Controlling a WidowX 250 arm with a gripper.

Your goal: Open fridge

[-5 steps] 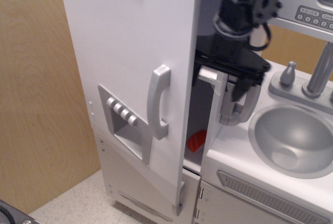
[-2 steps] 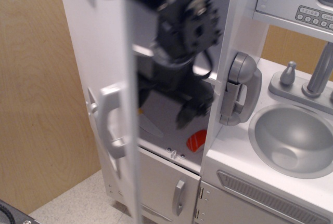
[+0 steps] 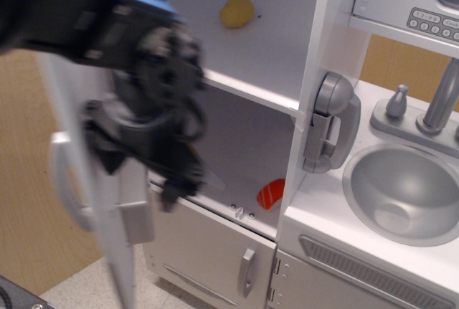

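Observation:
The fridge [image 3: 251, 58] is a tall white cabinet and stands wide open. Its large door [image 3: 97, 201] is swung far out to the left and seen edge-on, with the silver bar handle [image 3: 64, 187] on its outer side. The white shelves show inside: a yellow toy fruit [image 3: 237, 11] lies on the upper shelf and a red-orange toy [image 3: 271, 193] on the lower one. My gripper [image 3: 183, 186] is black and motion-blurred, just inside the open door in front of the lower shelf. I cannot tell whether its jaws are open or whether it touches the door.
The smaller lower door with a short silver handle [image 3: 247, 272] is closed below. A grey toy phone handset [image 3: 331, 119] hangs on the fridge's right wall. The sink basin [image 3: 405, 191] and faucet [image 3: 445, 94] are at right. A wooden wall [image 3: 29, 180] stands behind the door.
The fridge door has swung from slightly ajar to wide open to the left. My arm has moved left and down along with it, uncovering the shelves and the yellow fruit.

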